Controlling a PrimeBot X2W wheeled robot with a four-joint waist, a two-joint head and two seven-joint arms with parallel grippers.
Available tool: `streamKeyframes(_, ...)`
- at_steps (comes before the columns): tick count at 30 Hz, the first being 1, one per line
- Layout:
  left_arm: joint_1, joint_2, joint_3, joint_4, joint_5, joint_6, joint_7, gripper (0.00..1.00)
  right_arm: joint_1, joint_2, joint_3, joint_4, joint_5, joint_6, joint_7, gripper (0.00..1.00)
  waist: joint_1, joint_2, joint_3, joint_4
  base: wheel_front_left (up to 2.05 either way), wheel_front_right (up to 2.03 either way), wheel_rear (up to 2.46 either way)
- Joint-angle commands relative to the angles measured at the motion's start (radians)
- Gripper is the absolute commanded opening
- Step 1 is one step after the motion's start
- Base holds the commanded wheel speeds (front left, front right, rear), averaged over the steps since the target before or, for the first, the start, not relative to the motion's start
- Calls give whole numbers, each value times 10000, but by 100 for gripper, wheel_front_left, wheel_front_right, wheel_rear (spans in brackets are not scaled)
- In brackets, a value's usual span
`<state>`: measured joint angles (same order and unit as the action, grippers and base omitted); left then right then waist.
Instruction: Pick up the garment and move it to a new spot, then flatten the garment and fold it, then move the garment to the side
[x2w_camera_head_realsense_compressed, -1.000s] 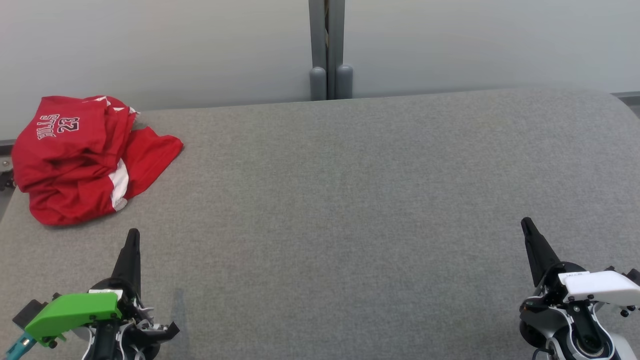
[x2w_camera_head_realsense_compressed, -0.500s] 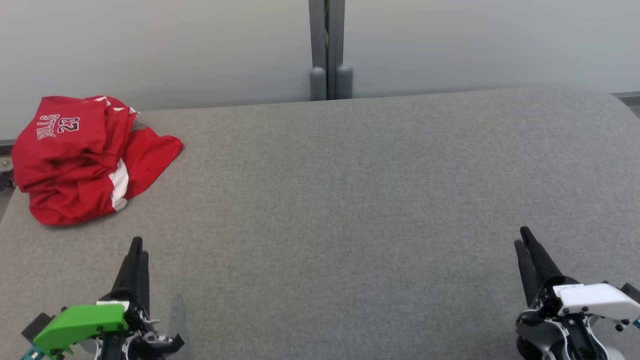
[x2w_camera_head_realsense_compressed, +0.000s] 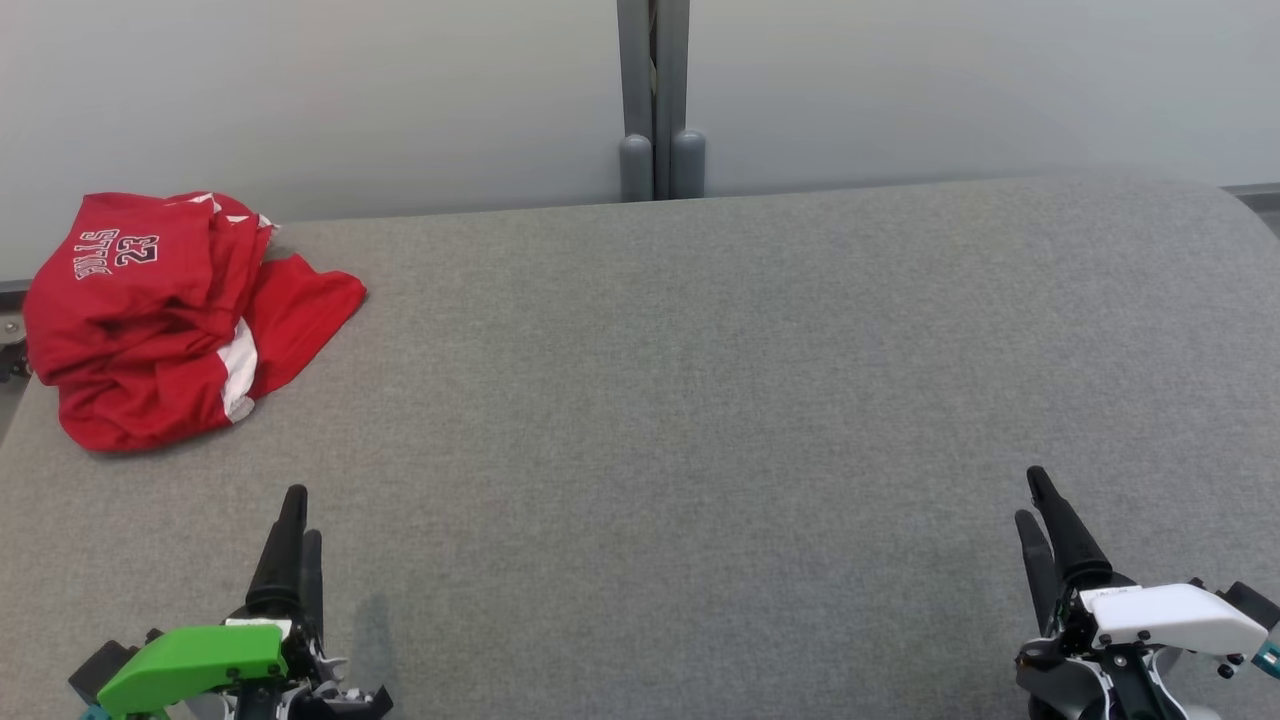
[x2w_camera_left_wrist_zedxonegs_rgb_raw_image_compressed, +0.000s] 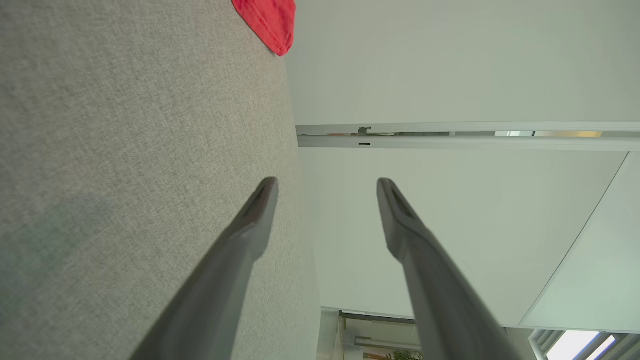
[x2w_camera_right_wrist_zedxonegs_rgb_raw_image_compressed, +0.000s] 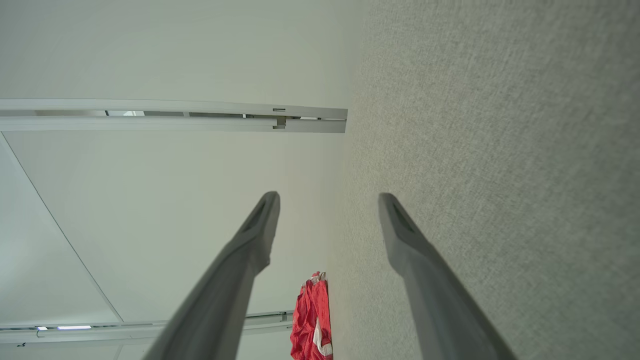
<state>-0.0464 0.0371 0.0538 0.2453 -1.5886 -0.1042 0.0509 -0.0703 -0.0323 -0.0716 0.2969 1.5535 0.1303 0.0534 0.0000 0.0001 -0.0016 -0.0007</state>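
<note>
The left gripper (x2w_camera_head_realsense_compressed: 303, 513) and the right gripper (x2w_camera_head_realsense_compressed: 1030, 497) have both pulled back toward the near edge since a second ago, and their fingers, pressed together then, now stand apart! Over at the far left corner of the grey surface (x2w_camera_head_realsense_compressed: 680, 400), the red garment (x2w_camera_head_realsense_compressed: 160, 320) lies crumpled in a heap, white trim showing, unmoved. By the near left corner, the left gripper points at the far edge, jaws spread wide, nothing between them. A grey post (x2w_camera_head_realsense_compressed: 655, 100) stands behind the middle of the far edge. By the near right corner, the right gripper is parted too and empty, well apart from the garment.
</note>
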Motion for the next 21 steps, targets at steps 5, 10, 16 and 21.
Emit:
streamKeyframes(5,-7,49,-183,-340,578,-65,-276,100,-45,-88,-37,-250,-833,1,-295,100,0,-1,-3,0,0,0,0)
streamKeyframes(10,-6,58,-279,-502,1491,-84,-488,100,-62,-98,-91,-496,-1855,1,-510,100,0,-1,0,5,0,0,0)
streamKeyframes(16,-49,67,-366,-724,3183,-62,-738,100,-5,-108,6,-915,-3754,2,-756,100,0,-1,13,11,0,0,0)
streamKeyframes(21,-69,75,-492,-966,4500,53,-918,100,44,-114,84,-1211,-5018,2,-941,100,0,-1,34,14,0,0,0)
